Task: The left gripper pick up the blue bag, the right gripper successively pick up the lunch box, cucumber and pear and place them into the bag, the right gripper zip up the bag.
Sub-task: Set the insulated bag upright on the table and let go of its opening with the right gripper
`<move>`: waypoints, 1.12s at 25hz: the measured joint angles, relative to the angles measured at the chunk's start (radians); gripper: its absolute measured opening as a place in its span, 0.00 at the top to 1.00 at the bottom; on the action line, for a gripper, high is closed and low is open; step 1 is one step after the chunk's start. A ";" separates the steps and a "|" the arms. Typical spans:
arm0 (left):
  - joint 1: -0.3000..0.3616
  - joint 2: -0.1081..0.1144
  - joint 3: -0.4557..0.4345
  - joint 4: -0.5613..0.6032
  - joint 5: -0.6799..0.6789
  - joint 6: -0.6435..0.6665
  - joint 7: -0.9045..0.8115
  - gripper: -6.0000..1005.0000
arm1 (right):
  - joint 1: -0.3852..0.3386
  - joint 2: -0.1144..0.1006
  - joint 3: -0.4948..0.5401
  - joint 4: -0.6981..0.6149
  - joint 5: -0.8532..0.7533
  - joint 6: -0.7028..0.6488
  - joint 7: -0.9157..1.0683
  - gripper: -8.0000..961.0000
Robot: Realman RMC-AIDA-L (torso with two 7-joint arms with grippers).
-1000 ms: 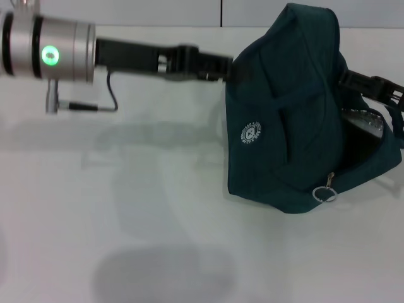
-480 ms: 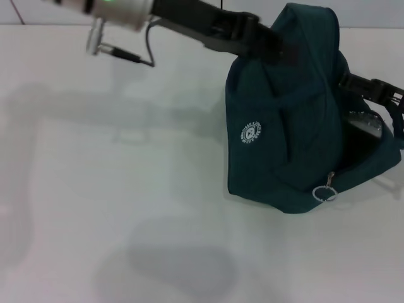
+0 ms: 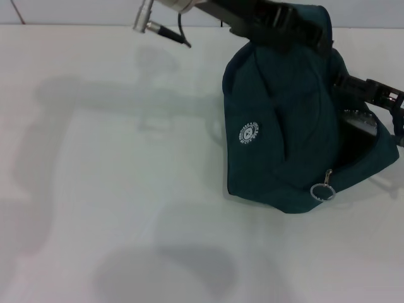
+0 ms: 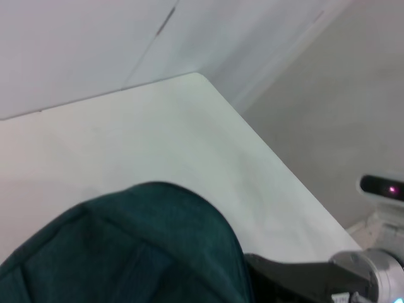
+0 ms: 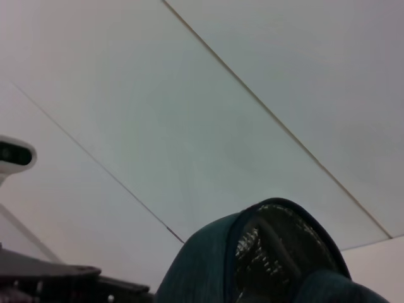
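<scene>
The blue bag (image 3: 290, 126) stands upright on the white table (image 3: 113, 164) at the right, with its white round logo (image 3: 250, 132) facing me. Its zipper ring pull (image 3: 322, 191) hangs low at the front. The side is open and shows silver foil lining (image 3: 358, 115). My left gripper (image 3: 307, 35) reaches in from the upper left and lies against the bag's top. My right gripper (image 3: 374, 91) is at the rim of the open side. The left wrist view shows the bag's top (image 4: 132, 252). The right wrist view shows the foil-lined opening (image 5: 278, 249). Lunch box, cucumber and pear are out of view.
The white table stretches to the left of and in front of the bag, with only arm shadows on it. A pale wall runs behind its far edge (image 3: 95, 24). The right arm's wrist (image 4: 372, 271) shows in the left wrist view.
My left arm has swung from the bag's left side up and rightward to its top. The bag and right gripper have barely moved.
</scene>
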 joint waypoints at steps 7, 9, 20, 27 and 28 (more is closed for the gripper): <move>-0.031 0.002 0.003 -0.020 0.039 -0.031 -0.083 0.18 | 0.000 0.000 0.000 0.000 0.000 -0.002 0.000 0.24; -0.038 0.002 0.003 -0.034 0.054 -0.044 -0.100 0.18 | 0.000 0.000 0.000 0.000 0.000 -0.003 0.000 0.25; -0.050 -0.001 0.048 -0.086 0.141 -0.124 -0.173 0.18 | -0.003 0.000 0.000 0.000 0.000 -0.006 -0.008 0.25; -0.038 -0.001 0.052 -0.085 0.129 -0.141 -0.113 0.26 | -0.010 0.001 0.000 0.000 0.002 -0.010 -0.011 0.25; -0.034 0.000 0.050 -0.086 0.118 -0.141 -0.085 0.29 | -0.012 0.001 0.000 0.000 0.002 -0.011 -0.011 0.25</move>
